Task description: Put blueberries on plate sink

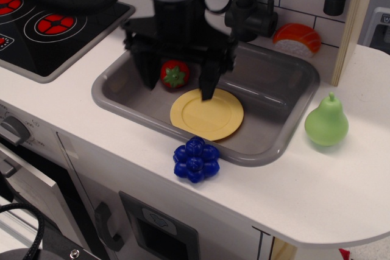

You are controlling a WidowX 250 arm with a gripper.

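The blueberries (195,159), a glossy deep-blue cluster, lie on the white counter just in front of the sink's front rim. The mustard-yellow plate (210,115) lies flat inside the grey sink (286,132). My black gripper (178,88) hangs open and empty over the sink's left half. Its right fingertip is above the plate's back edge and its left finger is near the sink's left wall. The gripper is behind and above the blueberries, apart from them.
A red strawberry (174,74) sits in the sink between my fingers. A green pear (326,123) stands on the counter at right. A salmon sushi toy (297,38) lies behind the sink. The black stovetop (49,22) is at left, the black faucet (250,10) behind.
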